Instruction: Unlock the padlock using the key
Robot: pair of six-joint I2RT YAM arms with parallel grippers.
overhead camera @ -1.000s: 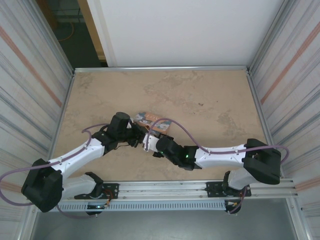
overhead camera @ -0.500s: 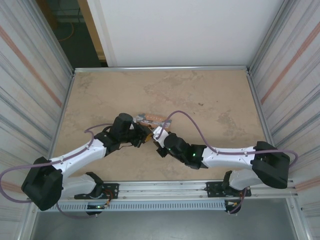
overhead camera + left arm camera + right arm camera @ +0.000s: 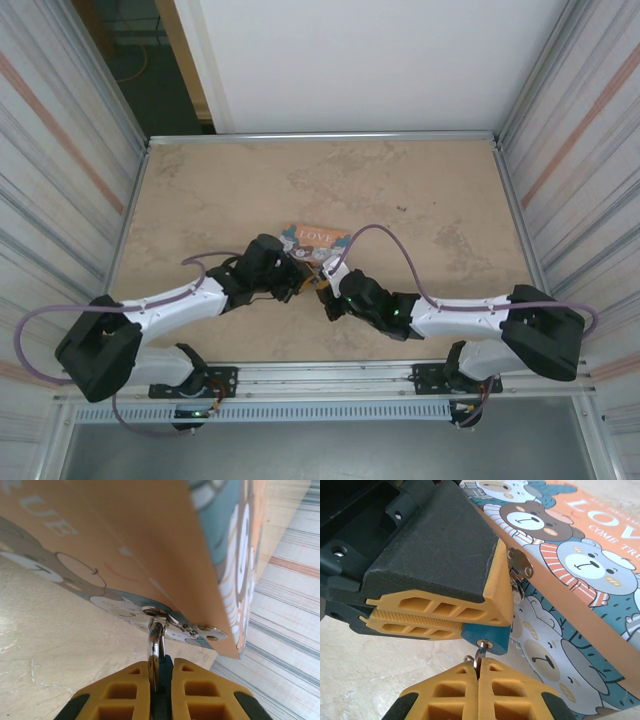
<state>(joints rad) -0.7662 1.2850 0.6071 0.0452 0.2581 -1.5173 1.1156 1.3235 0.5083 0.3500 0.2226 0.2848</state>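
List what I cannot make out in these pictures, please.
- Padlock body: left wrist view, buried between the fingers of the left gripper; just its loop sticks out.
- Key: right wrist view, mostly pinched inside the right gripper.
- Both, top view: too small, covered by the grippers.
- Whether the padlock has opened: cannot tell.

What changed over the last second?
Left tool and right tool slid right together along the near side of the tin, which nudged slightly right. Unchanged: left tool shut on the padlock, right tool shut on the key, shackle through the hasp.
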